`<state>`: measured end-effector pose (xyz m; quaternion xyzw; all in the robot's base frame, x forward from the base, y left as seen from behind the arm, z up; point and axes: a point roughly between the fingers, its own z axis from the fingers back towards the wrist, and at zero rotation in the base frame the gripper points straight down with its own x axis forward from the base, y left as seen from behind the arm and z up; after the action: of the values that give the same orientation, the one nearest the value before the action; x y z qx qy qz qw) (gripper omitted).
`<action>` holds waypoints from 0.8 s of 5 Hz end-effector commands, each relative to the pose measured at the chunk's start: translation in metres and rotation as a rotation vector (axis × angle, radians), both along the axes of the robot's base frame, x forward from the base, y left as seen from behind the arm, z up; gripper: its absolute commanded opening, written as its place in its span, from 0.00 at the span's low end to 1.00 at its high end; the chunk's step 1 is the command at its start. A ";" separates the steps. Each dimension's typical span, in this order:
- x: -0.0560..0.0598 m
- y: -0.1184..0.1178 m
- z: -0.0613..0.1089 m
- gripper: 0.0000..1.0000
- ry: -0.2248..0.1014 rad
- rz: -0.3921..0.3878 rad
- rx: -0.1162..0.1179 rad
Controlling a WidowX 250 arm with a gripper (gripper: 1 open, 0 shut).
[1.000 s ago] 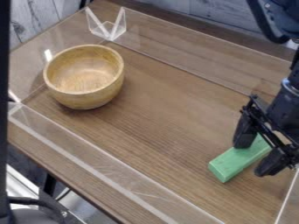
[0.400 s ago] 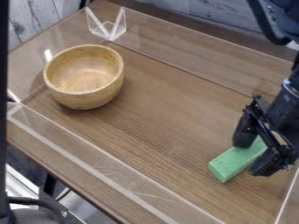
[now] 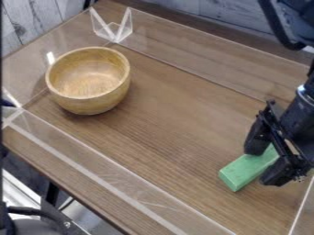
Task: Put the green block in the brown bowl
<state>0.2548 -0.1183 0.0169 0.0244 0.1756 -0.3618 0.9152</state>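
Note:
The green block lies on the wooden table at the lower right, its far end between the fingers of my gripper. The gripper is black, points steeply down and stands open, with one finger on the block's left and the other finger on its right. I cannot tell whether the fingers touch the block. The brown bowl stands empty at the upper left, far from the gripper.
A clear plastic piece stands at the back, behind the bowl. A low clear wall runs around the wooden table. The table's front edge drops off at the lower left.

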 end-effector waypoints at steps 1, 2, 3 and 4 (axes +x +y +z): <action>-0.018 0.011 -0.023 1.00 0.069 -0.016 -0.001; -0.020 0.011 -0.022 1.00 0.051 0.006 0.000; -0.022 0.011 -0.020 1.00 0.034 0.029 0.001; -0.028 0.013 -0.018 1.00 0.036 0.030 -0.005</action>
<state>0.2492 -0.1168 0.0180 0.0184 0.1465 -0.3576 0.9221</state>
